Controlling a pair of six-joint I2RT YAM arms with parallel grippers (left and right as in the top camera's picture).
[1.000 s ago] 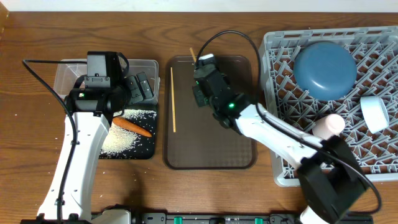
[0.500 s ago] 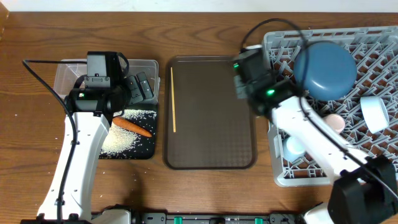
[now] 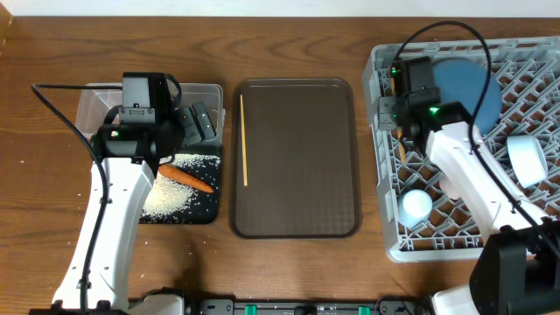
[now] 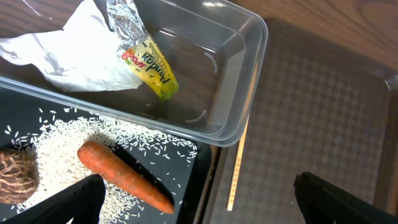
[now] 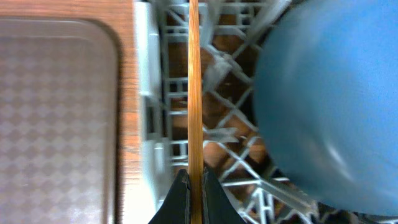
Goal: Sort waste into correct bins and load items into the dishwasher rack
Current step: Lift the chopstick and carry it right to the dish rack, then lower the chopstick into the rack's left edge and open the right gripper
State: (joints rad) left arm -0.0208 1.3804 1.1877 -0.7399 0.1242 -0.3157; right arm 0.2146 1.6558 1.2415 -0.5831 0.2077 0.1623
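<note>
While the left hand (image 4: 199, 190) hovers with its fingers spread wide and nothing between them, the shallow black tray (image 4: 183, 180) lies directly beneath it on the tabletop (image 3: 52, 219). Scattered white rice (image 4: 62, 149), an orange carrot (image 4: 124, 178) and a brown lumpy food piece (image 4: 15, 177) rest in that tray. Just beyond it, the clear plastic tub (image 4: 252, 74) holds a crumpled white napkin (image 4: 62, 56) and a green-yellow snack wrapper (image 4: 152, 65). To the right, one wooden chopstick (image 3: 244, 140) lies along the left side of the dark brown serving tray (image 3: 297, 175). Farther right stands the grey dishwasher rack (image 3: 389, 227), with a light-blue cup (image 3: 416, 206) in its near left part. Deeper in, the right hand (image 5: 194, 194) is clamped on a second chopstick (image 5: 194, 93), held over the rack's left side beside the large blue plate (image 3: 477, 96) at the far end.
</note>
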